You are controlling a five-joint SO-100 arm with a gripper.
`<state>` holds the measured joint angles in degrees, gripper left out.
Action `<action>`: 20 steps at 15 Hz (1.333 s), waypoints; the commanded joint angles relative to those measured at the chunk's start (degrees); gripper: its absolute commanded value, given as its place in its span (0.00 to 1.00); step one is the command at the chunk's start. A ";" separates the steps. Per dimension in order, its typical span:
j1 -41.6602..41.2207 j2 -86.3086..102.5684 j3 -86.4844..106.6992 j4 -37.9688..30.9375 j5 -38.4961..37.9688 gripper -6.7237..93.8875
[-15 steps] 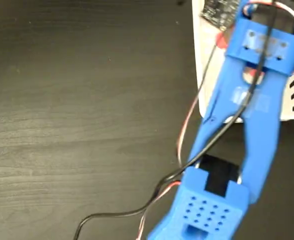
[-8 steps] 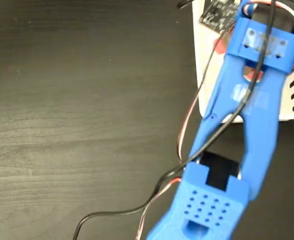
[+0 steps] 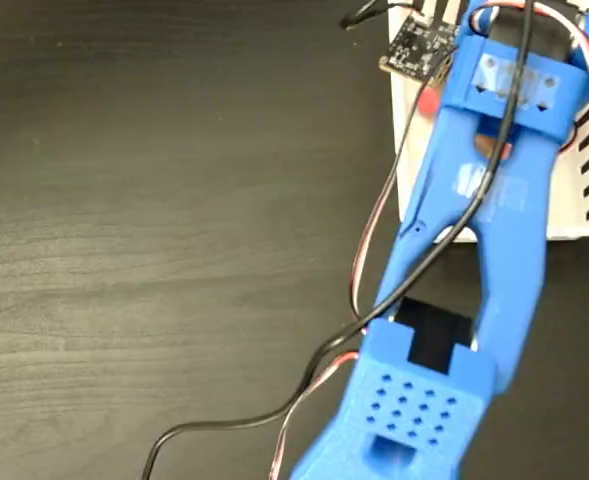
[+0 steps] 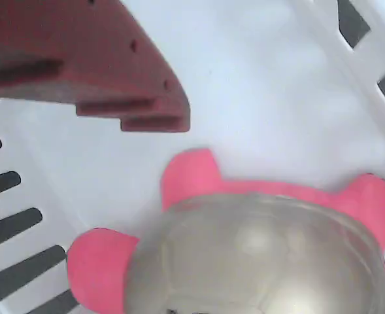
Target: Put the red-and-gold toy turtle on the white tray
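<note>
Looking down in the fixed view: blue arm (image 3: 474, 260) reaches from the bottom edge up over the dark surface (image 3: 154, 200) to the white tray (image 3: 406, 150) at top right. Against a second ago, the wrist block and its small circuit board (image 3: 417, 42) have shifted slightly left, toward the tray's left edge. Only slivers of coral-red (image 3: 430, 100) show beside and under the wrist; the hand itself is hidden beneath the arm here. Reading: carry is over, arm sits at the drop-off spot.

Wrist view: red-and-gold toy turtle (image 4: 257, 255) fills the lower frame, shell pale and washed out, pink feet spread, white tray floor (image 4: 257, 78) and black edge stripes (image 4: 16, 229) around it. It looks to be lying on the tray floor, though contact is hard to confirm. One dark red finger (image 4: 114, 72) stands clear above the toy, a band of white between them. The other finger is out of frame, so whether the hand has released or is gripping — cannot tell.
</note>
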<state>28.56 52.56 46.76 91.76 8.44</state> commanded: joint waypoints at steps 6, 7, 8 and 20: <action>-1.32 19.34 4.31 -5.10 0.09 0.60; -2.72 24.43 8.44 -8.70 0.09 0.48; -4.83 29.62 13.80 -12.48 0.26 0.31; -32.43 90.62 94.48 -54.84 -2.11 0.07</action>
<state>-2.20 133.68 134.91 38.58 6.86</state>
